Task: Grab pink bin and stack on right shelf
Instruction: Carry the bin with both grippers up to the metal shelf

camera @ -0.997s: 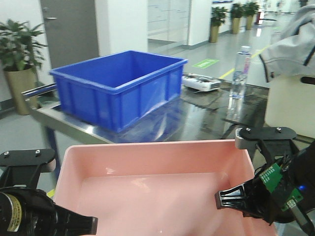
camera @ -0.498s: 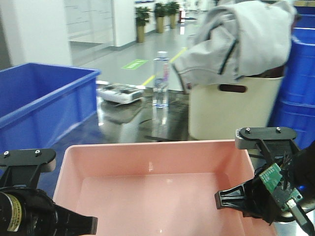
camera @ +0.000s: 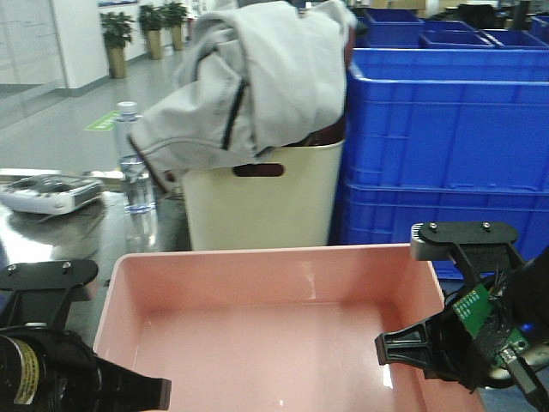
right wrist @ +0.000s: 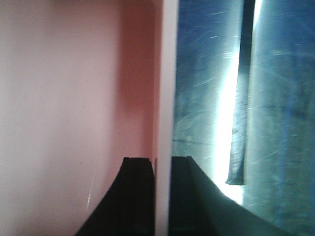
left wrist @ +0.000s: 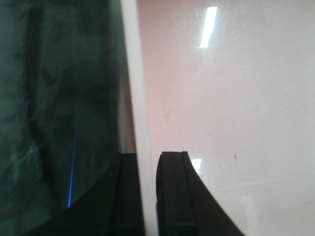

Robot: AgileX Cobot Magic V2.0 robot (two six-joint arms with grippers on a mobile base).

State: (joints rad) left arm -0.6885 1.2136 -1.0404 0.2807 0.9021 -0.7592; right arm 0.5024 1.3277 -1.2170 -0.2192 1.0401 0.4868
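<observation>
I hold the pink bin [camera: 274,318] low in the front view, one gripper on each side wall. My left gripper [camera: 129,390] is shut on its left rim; in the left wrist view [left wrist: 146,157] the jaws pinch the pale rim [left wrist: 135,88]. My right gripper [camera: 403,348] is shut on the right rim, which the right wrist view [right wrist: 162,160] shows between the jaws, with the pink inside [right wrist: 64,98] to the left. A shiny steel top [camera: 51,232], apparently the right shelf, lies beyond the bin at left.
A cream tub [camera: 257,210] draped with a grey jacket [camera: 249,77] stands just behind the bin. Stacked deep blue crates [camera: 446,129] fill the right. A water bottle [camera: 133,167] and a white controller [camera: 47,193] sit on the steel top at left.
The view has swung right: the blue crate on the steel top left the frame, and the cream tub and stacked blue crates came in. Both grippers hold the bin as before.
</observation>
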